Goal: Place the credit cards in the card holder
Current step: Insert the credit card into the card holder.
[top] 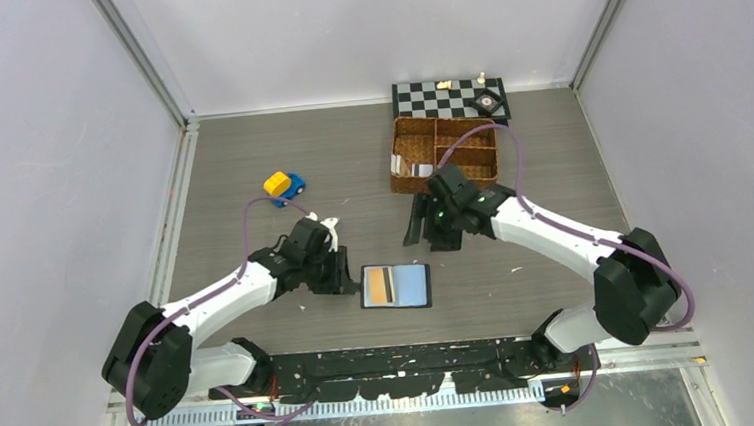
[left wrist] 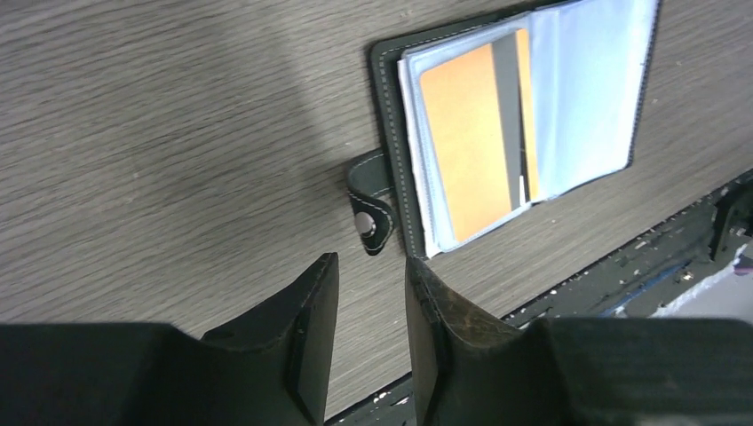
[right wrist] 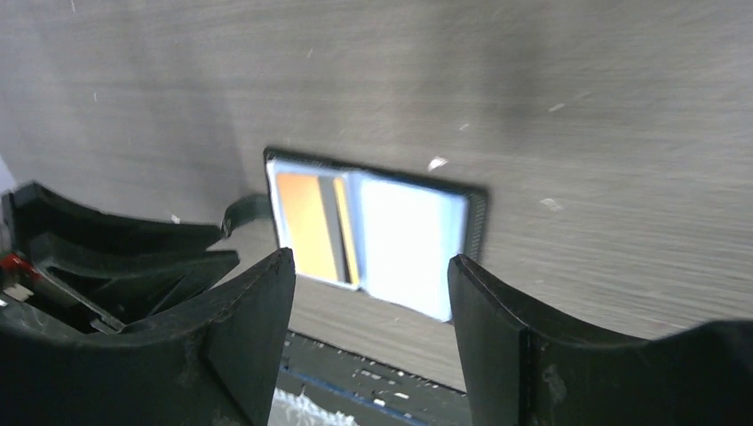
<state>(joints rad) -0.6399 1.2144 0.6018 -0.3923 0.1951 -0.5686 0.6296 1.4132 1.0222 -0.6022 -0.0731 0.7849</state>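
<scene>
Across the grey wood-grain table [top: 249, 162], the overhead view alone takes in both arms. The left arm reaches in low from the near-left and the right arm bends in from the near-right. Overhead only, far side: chessboard [top: 445, 98]. Just in front of it is a brown wicker divided basket [top: 395, 162], with pale cards [top: 412, 168] in its left compartment.

Near centre, between the arms: black card holder [top: 395, 286], lying open and flat with its clear sleeves up.

Left of the basket, well apart from it: blue-and-yellow toy car [top: 284, 186].

The left gripper [left wrist: 371, 266] sits just beside the holder's left edge, its fingers a narrow gap apart and gripping nothing. The right gripper [right wrist: 371, 262] hangs farther back, its fingers spread wide and empty, and they frame the holder in its wrist view.

The left wrist view gives the closest detail: an orange card [left wrist: 466, 142] with a dark stripe in the left sleeve, pale stitching, and a snap tab [left wrist: 371, 213] jutting off the holder's edge.
</scene>
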